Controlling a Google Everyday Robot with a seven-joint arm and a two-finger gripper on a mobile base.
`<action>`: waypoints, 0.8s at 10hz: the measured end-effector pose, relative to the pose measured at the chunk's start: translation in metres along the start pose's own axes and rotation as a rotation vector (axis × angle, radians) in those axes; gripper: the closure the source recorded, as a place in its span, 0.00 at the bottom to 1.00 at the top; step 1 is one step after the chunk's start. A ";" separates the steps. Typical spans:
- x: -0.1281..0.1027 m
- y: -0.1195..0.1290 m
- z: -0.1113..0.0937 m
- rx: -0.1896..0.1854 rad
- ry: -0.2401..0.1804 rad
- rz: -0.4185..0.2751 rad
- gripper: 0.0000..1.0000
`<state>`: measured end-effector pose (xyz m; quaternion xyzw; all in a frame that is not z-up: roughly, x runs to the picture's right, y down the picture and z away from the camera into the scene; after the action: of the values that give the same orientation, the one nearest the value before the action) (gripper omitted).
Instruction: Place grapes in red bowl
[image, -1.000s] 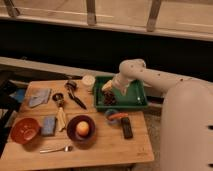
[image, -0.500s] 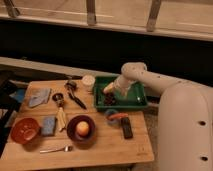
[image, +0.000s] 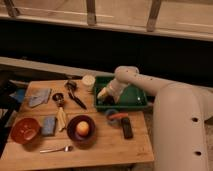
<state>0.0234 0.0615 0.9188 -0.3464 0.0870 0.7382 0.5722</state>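
Observation:
My gripper (image: 103, 94) is down in the left end of the green tray (image: 131, 100) at the back right of the wooden table. The grapes still show partly between the gripper's fingers, a dark cluster in the tray. The red bowl (image: 25, 130) stands empty at the table's front left, far from the gripper. My white arm (image: 150, 87) reaches in from the right.
A dark purple bowl (image: 81, 131) holding an orange fruit (image: 82, 128) stands in the front middle. A small blue cup (image: 111, 115), a black oblong object (image: 127, 128), a white cup (image: 88, 81), dark utensils (image: 74, 98), a blue cloth (image: 39, 97), a blue sponge (image: 49, 125) and a spoon (image: 55, 149) lie around.
The gripper has dropped lower and a little left into the tray's left end, over the dark grape cluster there.

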 end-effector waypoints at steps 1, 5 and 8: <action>0.002 0.004 0.004 0.000 0.007 -0.012 0.58; -0.005 0.000 0.001 -0.008 -0.001 -0.009 0.96; -0.014 -0.004 -0.021 -0.013 -0.051 -0.008 1.00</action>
<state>0.0365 0.0409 0.9129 -0.3317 0.0664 0.7450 0.5749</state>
